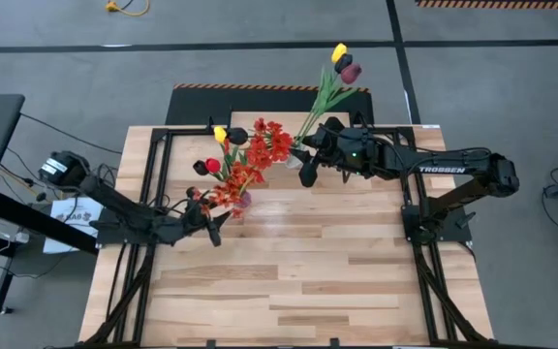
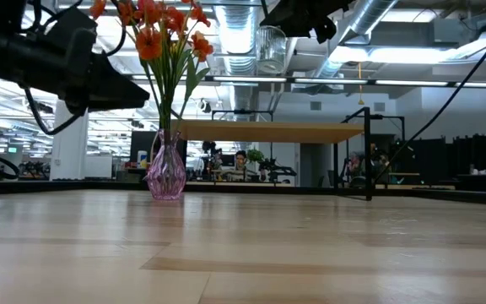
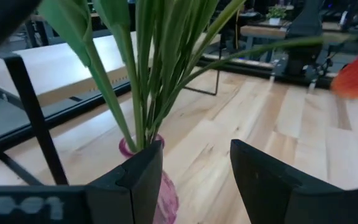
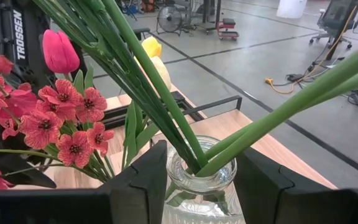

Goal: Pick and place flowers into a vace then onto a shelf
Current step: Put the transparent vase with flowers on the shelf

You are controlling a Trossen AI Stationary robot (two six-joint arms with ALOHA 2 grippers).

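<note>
A pink glass vase stands on the table and holds orange-red sprays, a yellow tulip and a red tulip. My left gripper is open close beside it, level with the stems. In the left wrist view the vase shows partly behind one finger. My right gripper is shut on a clear glass vase. That vase carries yellow and maroon tulips and is held high over the table's far side. The shelf, a light wood top on black legs, stands behind them. My right gripper pinches the clear vase between its two fingers, one on each side of the ribbed body just under the rim. The fingers reach it about level, from the table's right side. The vase is upright and lifted well clear of the table, its stems leaning outward.
Black frame rails run along the table's left and right sides. The near half of the plank tabletop carries nothing. Beyond the table, the low view shows a person seated in the room.
</note>
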